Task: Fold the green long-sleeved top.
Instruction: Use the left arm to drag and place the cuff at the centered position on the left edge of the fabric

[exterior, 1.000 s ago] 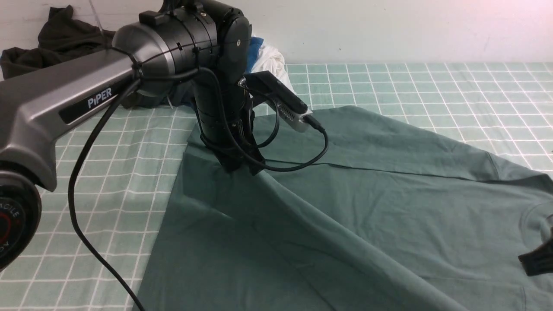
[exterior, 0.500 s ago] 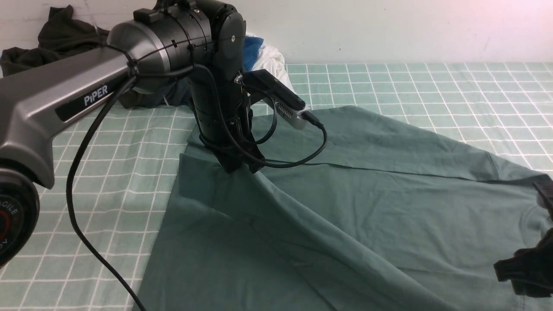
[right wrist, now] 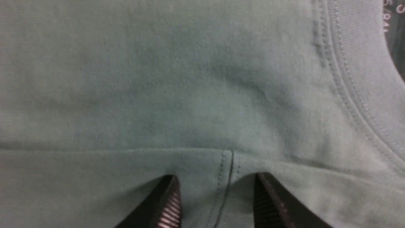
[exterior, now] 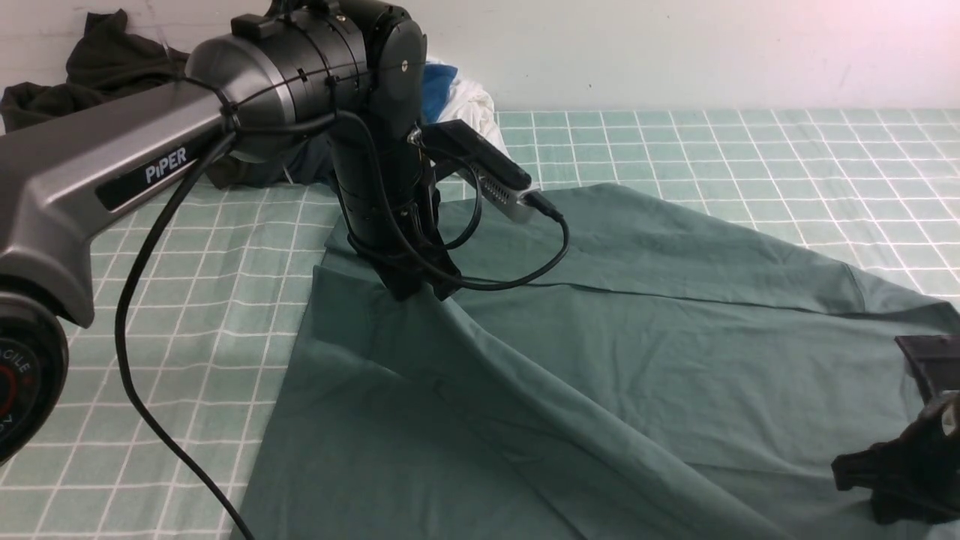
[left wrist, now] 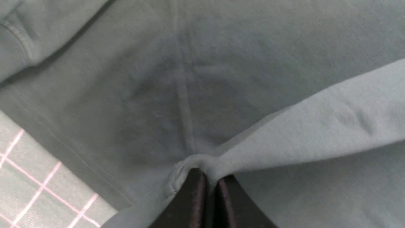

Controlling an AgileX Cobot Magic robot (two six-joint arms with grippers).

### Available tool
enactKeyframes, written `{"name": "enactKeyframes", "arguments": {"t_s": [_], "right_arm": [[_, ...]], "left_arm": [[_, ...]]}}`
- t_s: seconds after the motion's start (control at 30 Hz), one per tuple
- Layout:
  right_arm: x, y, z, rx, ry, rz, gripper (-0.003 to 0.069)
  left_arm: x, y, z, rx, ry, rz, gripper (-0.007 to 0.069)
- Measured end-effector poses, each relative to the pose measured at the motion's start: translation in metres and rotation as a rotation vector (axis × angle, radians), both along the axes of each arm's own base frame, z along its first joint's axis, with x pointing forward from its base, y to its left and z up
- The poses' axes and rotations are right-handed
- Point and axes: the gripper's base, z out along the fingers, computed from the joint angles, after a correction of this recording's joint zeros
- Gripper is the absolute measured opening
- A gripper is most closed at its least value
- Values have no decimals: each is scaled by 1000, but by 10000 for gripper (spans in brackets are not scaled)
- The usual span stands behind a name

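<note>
Left tool (left wrist: pixel 210 180) pinching green top (exterior: pixel 637 360), right tool (right wrist: pixel 218 182) spread over it, dark garment (exterior: pixel 124 64) behind left arm (exterior: pixel 172 127)

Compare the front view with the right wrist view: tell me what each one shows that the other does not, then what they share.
Only the front view: the left claw pinching the green top, the dark clothes heaped at the back, a blue cloth, a white cloth and the wall.

Only the right wrist view: the gap between the right claw's two fingertips, with a stitched seam running between them, and the small pale print by the neckline.

Both: the green top and the right claw, low over its fabric.
</note>
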Motion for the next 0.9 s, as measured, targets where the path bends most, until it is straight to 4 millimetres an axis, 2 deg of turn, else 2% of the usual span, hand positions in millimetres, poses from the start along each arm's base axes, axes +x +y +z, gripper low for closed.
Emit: {"name": "enactKeyframes", "arguments": {"t_s": [0.07,0.17,0.27,0.4,0.57,0.63,0.77,0.9], "right_arm": [[1,1,0,4,-8,-1,158],[2,0,0,2,-14,2,55],[2,0,0,-6,-14,10,13],[1,-3,3,-36,-15,25,6],[-9,-10,19,-118,13,27,1],[-11,-14,31,-146,-20,12,2],[-10,-16,35,-154,-46,-8,2],[-9,-17,36,-153,-58,-15,15]], "left_arm": [[0,0,0,-2,1,0,17],[0,0,0,-2,1,1,17],[0,0,0,-2,1,1,17],[0,0,0,-2,1,1,17],[0,0,0,-4,2,1,17],[0,0,0,-3,3,1,17],[4,-2,-5,-8,-8,0,21],[11,-3,-18,10,-21,-3,79]]}}
